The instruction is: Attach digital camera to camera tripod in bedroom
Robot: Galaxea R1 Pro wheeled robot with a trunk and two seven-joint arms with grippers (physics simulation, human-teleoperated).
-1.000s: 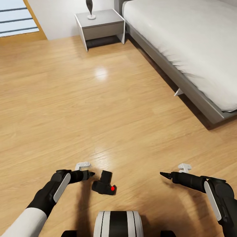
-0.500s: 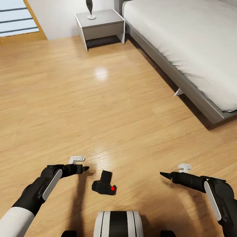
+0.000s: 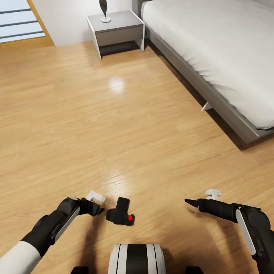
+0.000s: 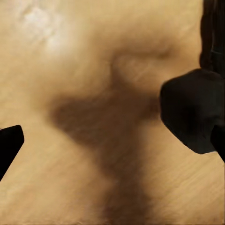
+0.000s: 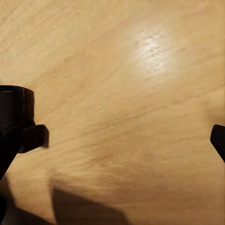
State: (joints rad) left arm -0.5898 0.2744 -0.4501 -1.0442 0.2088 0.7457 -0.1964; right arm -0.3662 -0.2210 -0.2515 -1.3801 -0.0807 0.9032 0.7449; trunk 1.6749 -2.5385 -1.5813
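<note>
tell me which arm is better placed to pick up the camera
Left. The left gripper sits right beside the digital camera on the floor, while the right gripper hovers well off to the other side.

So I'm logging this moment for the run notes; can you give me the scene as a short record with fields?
room: bedroom, wood floor
digital camera: on the floor, ahead of the robot's base
left gripper: low, beside the camera, not holding it
right gripper: off to the camera's right, holding nothing
bed: at right
nightstand: beside the bed

L arm (image 3: 49, 228) low, fingers (image 4: 9, 145) spread; R arm (image 3: 243, 219) forward, fingers apart.
</note>
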